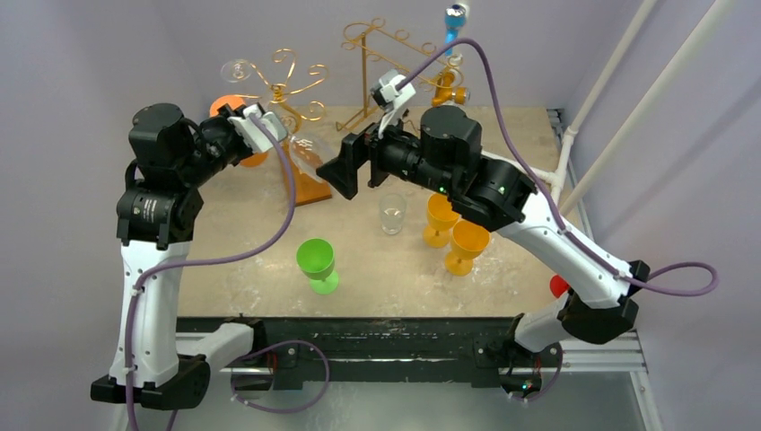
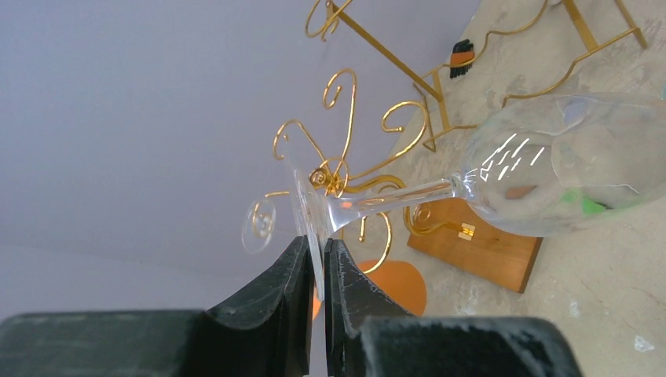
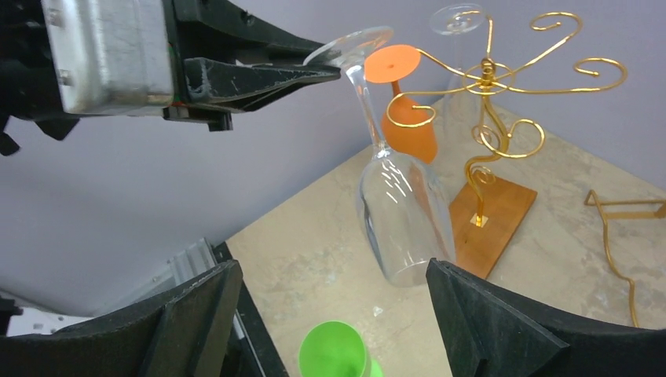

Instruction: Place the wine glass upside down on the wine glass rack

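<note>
Top view: left gripper [image 1: 280, 136] is holding the glass [image 1: 310, 154] in the air just beside the rack [image 1: 289, 83], over its wooden base [image 1: 310, 187]. Right gripper [image 1: 345, 166] is hanging near on the far side of the glass, fingers spread wide, gripping nothing. Green cup [image 1: 316, 260] and two yellow goblets [image 1: 453, 233] are standing on the desk [image 1: 251, 278].

Left wrist: fingers [image 2: 275, 306] are pressing together on the edge of the glass's foot [image 2: 308, 206]. Stem and bowl are reaching to the right, past the rack's gold curls.

Right wrist: glass [image 3: 400, 212] is hanging tilted, foot up, bowl down, in front of the rack [image 3: 487, 86]. Orange glass [image 3: 408, 118] is hanging inverted on the rack. Right gripper [image 3: 334, 271] is gaping below, apart from the glass.
</note>
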### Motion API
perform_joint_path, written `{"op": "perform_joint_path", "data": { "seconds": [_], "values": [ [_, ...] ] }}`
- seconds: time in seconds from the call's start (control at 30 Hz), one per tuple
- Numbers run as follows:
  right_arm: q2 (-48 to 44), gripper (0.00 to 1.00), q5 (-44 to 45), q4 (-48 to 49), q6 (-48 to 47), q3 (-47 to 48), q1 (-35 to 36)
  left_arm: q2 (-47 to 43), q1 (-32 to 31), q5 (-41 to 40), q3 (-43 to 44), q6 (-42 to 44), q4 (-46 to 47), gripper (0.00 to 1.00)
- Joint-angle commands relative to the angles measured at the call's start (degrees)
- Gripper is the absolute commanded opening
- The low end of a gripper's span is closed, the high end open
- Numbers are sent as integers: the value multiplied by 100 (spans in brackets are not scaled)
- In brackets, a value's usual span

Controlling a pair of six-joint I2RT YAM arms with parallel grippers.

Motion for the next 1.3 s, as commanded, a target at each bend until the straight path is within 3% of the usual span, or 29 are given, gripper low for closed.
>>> {"op": "perform_joint_path", "data": {
  "seconds": [0.0, 0.43, 0.97, 1.27],
  "values": [
    [128, 99, -621, 642, -618, -93, -24, -159, -9, 659, -45, 606, 570, 0],
    [497, 99, -2700, 1111, -1177, -456, -414, -542, -9, 1437, -453, 1150, 1147, 0],
    [1046, 99, -1808, 744, -1843, -280, -610, -446, -9, 1910, -83, 1752, 466, 0],
    [1385, 98, -2423, 1041, -1632, -249, -620, -397, -9, 1908, 9, 1745, 499, 0]
  ]
}}
